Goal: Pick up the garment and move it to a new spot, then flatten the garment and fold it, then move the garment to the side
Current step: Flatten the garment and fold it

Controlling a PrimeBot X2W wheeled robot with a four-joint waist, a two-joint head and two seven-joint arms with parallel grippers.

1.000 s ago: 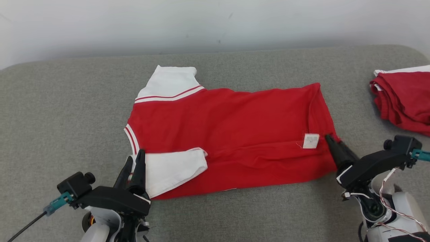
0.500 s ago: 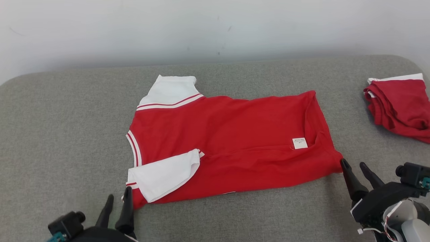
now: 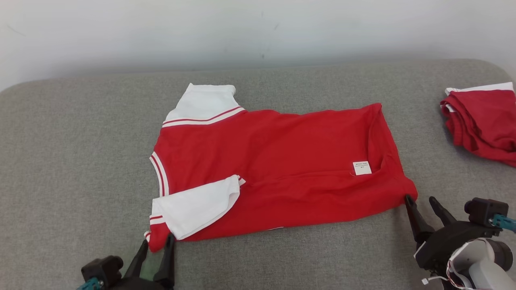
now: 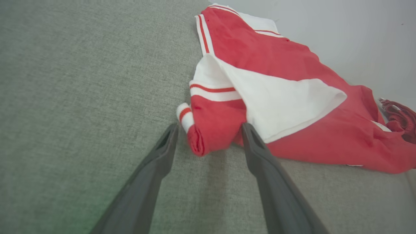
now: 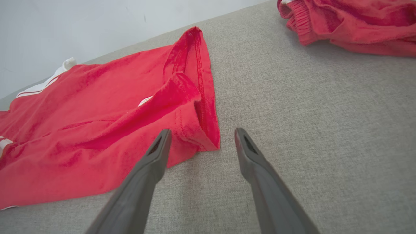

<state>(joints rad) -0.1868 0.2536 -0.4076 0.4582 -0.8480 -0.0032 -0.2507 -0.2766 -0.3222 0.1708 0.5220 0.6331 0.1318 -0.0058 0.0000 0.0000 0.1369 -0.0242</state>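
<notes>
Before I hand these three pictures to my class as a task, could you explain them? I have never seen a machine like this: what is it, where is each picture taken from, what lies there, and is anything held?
It is a two-armed robot. The wide picture comes from a camera on its head, looking down at a grey padded surface. The other two come from cameras on its wrists, looking along the dark left fingers and right fingers. A red and white shirt lies flat. A second red garment lies bundled at the robot's right. Both pairs of fingers stand open at the shirt's near corners. Nothing is held.
</notes>
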